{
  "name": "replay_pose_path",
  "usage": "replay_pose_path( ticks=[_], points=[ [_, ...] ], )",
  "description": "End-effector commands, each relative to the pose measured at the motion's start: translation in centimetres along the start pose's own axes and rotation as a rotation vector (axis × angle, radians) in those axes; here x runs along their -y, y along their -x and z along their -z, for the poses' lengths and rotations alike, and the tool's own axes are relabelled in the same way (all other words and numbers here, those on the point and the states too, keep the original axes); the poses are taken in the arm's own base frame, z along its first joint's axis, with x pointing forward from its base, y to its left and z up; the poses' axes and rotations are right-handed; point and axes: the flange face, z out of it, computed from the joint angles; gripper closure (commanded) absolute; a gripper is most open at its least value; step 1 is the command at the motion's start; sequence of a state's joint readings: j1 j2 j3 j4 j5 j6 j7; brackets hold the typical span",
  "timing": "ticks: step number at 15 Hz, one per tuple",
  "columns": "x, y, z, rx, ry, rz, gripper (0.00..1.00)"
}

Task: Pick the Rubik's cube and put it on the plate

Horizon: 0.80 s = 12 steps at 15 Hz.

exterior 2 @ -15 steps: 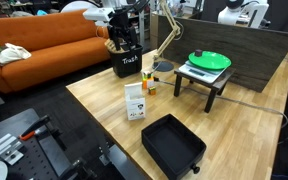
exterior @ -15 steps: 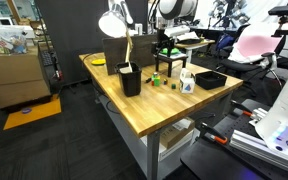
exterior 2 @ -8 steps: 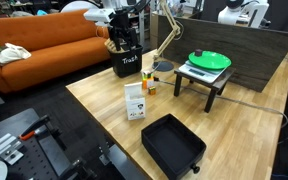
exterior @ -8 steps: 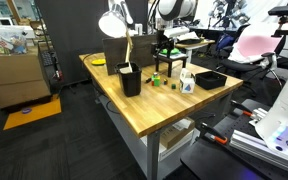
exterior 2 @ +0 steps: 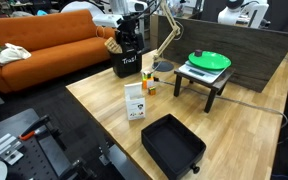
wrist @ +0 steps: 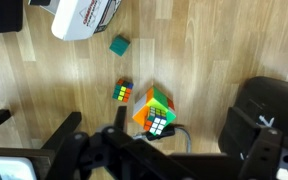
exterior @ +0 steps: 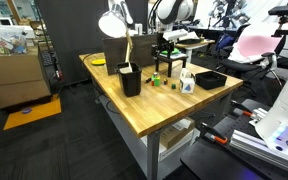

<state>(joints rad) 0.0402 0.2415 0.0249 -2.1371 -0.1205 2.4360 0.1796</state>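
Observation:
The Rubik's cube (wrist: 155,110), multicoloured, lies on the wooden table in the wrist view, with a smaller Rubik's cube (wrist: 123,93) just to its left. In an exterior view they are small coloured spots (exterior 2: 149,86) beside the white carton. The green plate (exterior 2: 210,60) sits on a small black stand; it also shows in an exterior view (exterior: 166,47). My gripper (wrist: 182,142) hangs high above the table, over the Rubik's cubes, open and empty. The big cube shows just above the gap between the fingers.
A white carton (exterior 2: 136,100) stands mid-table and a black tray (exterior 2: 173,146) lies near the front edge. A small teal cube (wrist: 118,45) lies beyond the Rubik's cubes. A desk lamp (exterior: 114,24) arches over the table. An orange sofa (exterior 2: 44,45) stands behind.
My gripper has shifted slightly sideways above the Rubik's cubes. The cubes, plate and carton have not moved.

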Motion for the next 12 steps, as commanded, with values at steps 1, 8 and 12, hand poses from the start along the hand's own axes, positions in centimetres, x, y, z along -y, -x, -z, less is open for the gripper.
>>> replay_pose_path(
  ticks=[1,8,12],
  points=[
    [0.2,-2.9,-1.1,0.023,-0.031,-0.019,0.00],
    [0.8,-4.5,-4.9,0.071,-0.030,-0.042,0.00],
    [0.7,-5.4,-5.6,0.079,-0.018,-0.044,0.00]
  ],
)
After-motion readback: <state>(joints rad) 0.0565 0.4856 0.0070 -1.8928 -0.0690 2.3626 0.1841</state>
